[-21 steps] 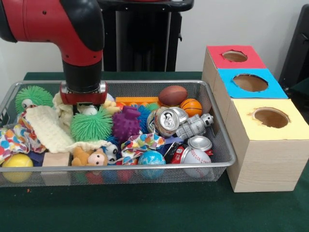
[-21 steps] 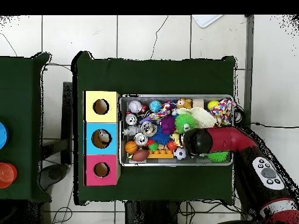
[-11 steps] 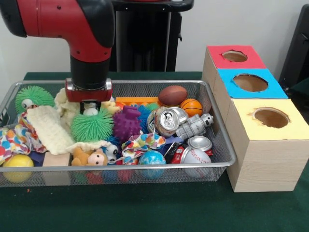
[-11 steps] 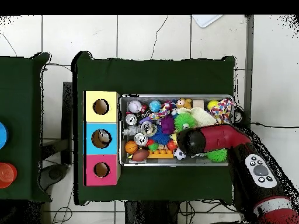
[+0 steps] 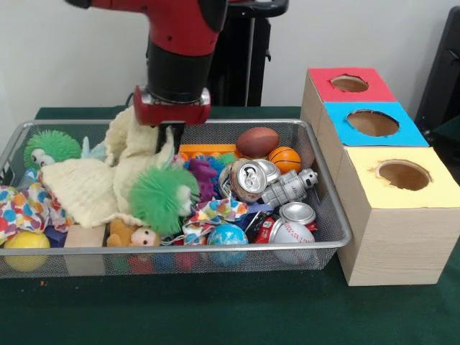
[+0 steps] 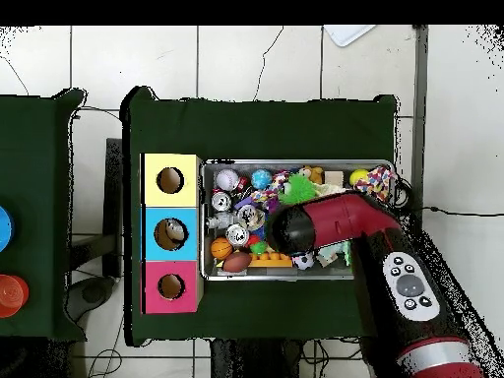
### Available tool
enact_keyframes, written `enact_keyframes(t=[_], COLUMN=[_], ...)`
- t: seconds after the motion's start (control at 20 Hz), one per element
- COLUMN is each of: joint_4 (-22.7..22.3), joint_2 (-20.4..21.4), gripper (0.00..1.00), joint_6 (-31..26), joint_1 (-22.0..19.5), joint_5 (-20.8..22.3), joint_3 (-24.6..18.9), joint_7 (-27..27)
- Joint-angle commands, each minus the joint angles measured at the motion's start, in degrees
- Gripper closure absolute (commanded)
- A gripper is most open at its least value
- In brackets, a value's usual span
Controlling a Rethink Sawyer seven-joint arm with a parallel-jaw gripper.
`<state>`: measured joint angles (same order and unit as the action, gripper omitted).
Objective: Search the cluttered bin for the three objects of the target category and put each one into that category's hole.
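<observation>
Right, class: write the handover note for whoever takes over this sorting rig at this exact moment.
Claw: low over the back of the wire bin, against the raised cream cloth; whether it is open or shut cannot be told.
Things: the bin is full, with a green spiky ball, cans and a baseball among the clutter. The red box, blue box and yellow box stand beside it.
Done: no delivery is visible.
Left: find the three targets and drop each into its hole.
</observation>
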<state>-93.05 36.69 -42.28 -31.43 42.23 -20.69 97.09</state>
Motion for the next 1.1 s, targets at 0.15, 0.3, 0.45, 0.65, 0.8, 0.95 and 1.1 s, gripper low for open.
enact_keyframes(t=[0.15,0.3,0.45,0.65,0.8,0.95,1.1], joint_4=[-2.56,-3.03,-3.57,-3.53,-3.69,-5.18,-7.82], joint_2=[4.94,5.58,6.42,6.11,5.32,6.00,8.64], gripper=[1.00,1.00,1.00,1.00,1.00,1.00,1.00], joint_6=[-7.08,-6.79,-6.93,-6.43,-4.88,-3.98,-4.34], joint_1=[3.32,3.72,4.21,5.13,6.15,6.73,7.57], joint_5=[-6.49,-7.39,-8.80,-9.87,-10.26,-11.05,-13.39], joint_3=[-0.91,-0.63,-0.60,-0.43,-0.11,0.25,0.27], joint_7=[0.21,0.18,0.18,0.69,2.25,3.46,5.05])
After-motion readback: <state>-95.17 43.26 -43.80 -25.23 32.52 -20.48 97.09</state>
